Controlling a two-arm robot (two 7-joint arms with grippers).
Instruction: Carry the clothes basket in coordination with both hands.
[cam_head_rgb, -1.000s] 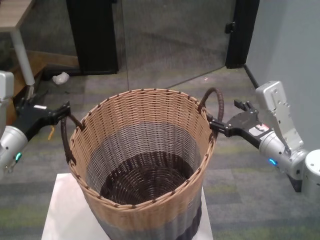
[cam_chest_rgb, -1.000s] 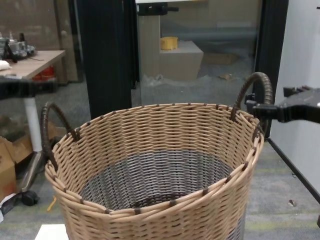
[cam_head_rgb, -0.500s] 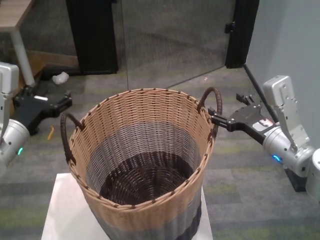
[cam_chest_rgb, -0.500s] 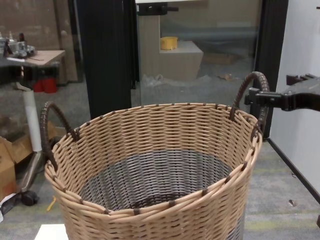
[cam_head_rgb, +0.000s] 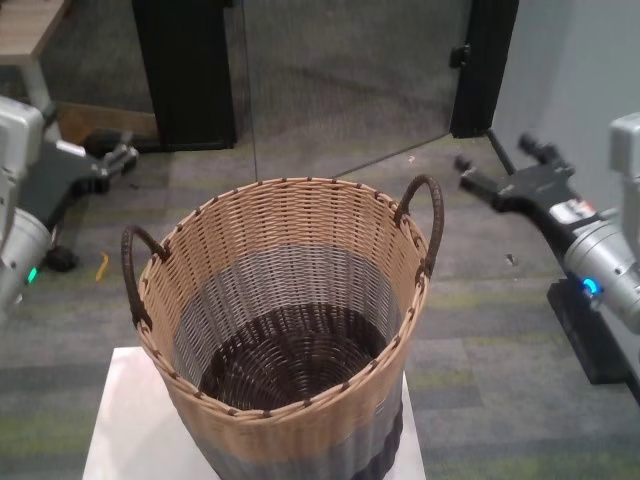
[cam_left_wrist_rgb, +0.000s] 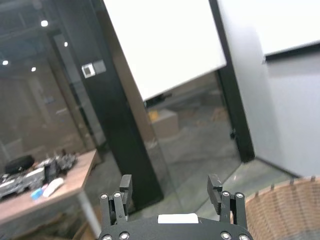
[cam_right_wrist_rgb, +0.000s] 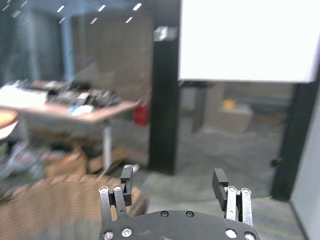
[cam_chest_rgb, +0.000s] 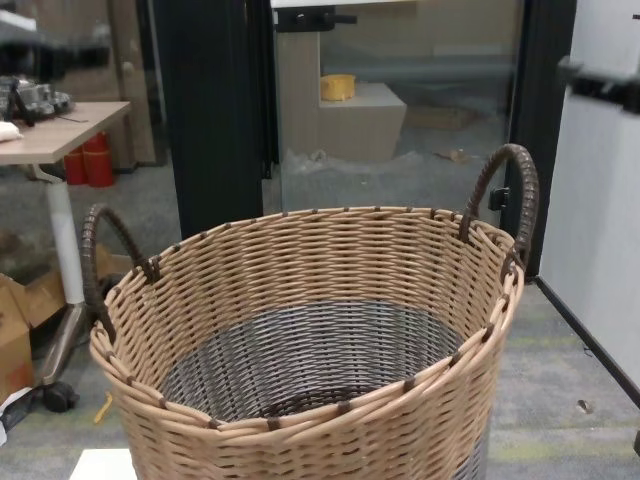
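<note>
Basket: clothes basket (cam_head_rgb: 285, 330) upright on a white stand (cam_head_rgb: 125, 425), covering most of the top, only the stand's left part and near-left corner bare in the head view.
Handles: left handle (cam_head_rgb: 133, 270) and right handle (cam_head_rgb: 425, 215), both free, nothing touching either.
Left gripper (cam_head_rgb: 112, 162): off to the basket's left, well apart from the left handle, jaws spread wide, holding nothing.
Right gripper (cam_head_rgb: 500, 175): off to the basket's right, apart from the right handle, jaws spread wide, holding nothing.
Head view: dark woven base inside the basket, both arms at once.
Chest view only: basket rim (cam_chest_rgb: 300, 215) side-on with both handle arches standing above it; only a dark sliver of the right arm at the top right edge, left arm a dark blur at the top left edge.
Left wrist view: forked fingers (cam_left_wrist_rgb: 126, 187) apart, a slice of basket weave (cam_left_wrist_rgb: 290, 210) at one corner.
Right wrist view: fingers (cam_right_wrist_rgb: 220, 185) apart, blurred basket weave (cam_right_wrist_rgb: 45, 210) beneath.
</note>
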